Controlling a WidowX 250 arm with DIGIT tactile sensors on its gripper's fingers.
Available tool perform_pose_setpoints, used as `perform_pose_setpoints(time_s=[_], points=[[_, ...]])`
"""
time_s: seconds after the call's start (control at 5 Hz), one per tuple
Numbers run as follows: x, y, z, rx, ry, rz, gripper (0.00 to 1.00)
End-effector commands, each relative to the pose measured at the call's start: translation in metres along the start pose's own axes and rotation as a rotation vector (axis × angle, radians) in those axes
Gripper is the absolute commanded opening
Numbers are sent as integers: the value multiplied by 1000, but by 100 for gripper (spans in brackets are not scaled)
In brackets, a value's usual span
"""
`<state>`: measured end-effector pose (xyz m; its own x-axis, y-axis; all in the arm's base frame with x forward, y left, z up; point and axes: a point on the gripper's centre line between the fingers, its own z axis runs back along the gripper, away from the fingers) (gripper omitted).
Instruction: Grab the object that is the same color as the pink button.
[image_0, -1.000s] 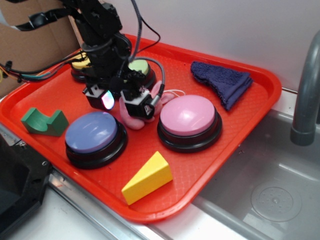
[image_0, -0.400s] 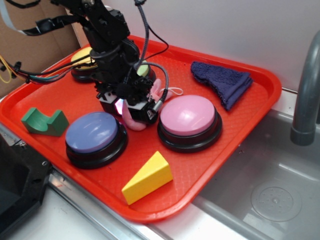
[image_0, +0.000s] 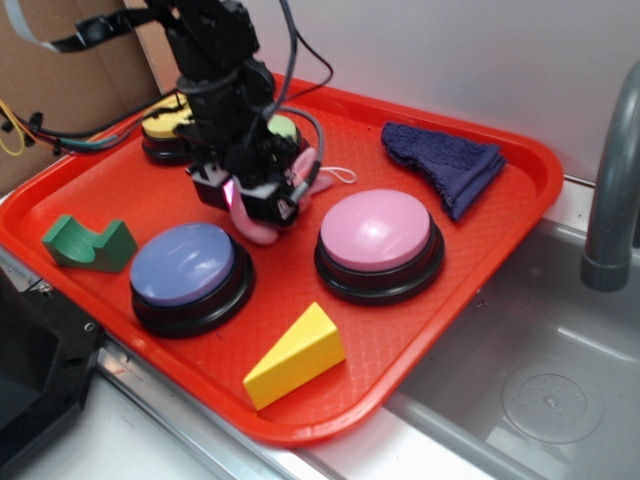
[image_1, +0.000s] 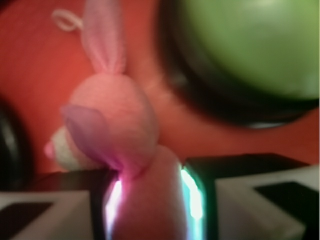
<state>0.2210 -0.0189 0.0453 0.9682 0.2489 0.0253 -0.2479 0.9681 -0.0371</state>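
Note:
The object, a small pink plush bunny (image_0: 254, 229), is pinched at its body between the fingers of my gripper (image_0: 256, 206), which is shut on it. One long ear (image_0: 311, 174) and the white string loop (image_0: 341, 177) stick out to the right. The wrist view shows the bunny (image_1: 117, 120) filling the gap of my gripper (image_1: 150, 200), white face to the left, ear pointing up. The bunny still touches the tray. The pink button (image_0: 376, 231) sits just right of the gripper, apart from it.
The red tray (image_0: 520, 190) also holds a lilac-blue button (image_0: 184, 264), a yellow wedge (image_0: 296, 352), a green block (image_0: 88, 243), a blue cloth (image_0: 446, 160), a yellow button (image_0: 162, 126) and a green button (image_1: 250, 45). A steel sink (image_0: 540, 380) and faucet (image_0: 610, 190) lie right.
The gripper stood open around the bunny a second ago; it has since closed on it and shifted slightly left and back, taking the bunny with it.

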Motion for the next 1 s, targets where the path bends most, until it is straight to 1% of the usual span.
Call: perform_pose_setpoints(time_s=[0.0, 0.2, 0.4, 0.6, 0.8], points=[[14, 34, 98, 19, -150, 60, 0], [15, 56, 128, 65, -146, 109, 0], [3, 88, 154, 31, -208, 231, 0], [-1, 91, 157, 50, -225, 264, 0], [0, 90, 153, 50, -225, 279, 0]])
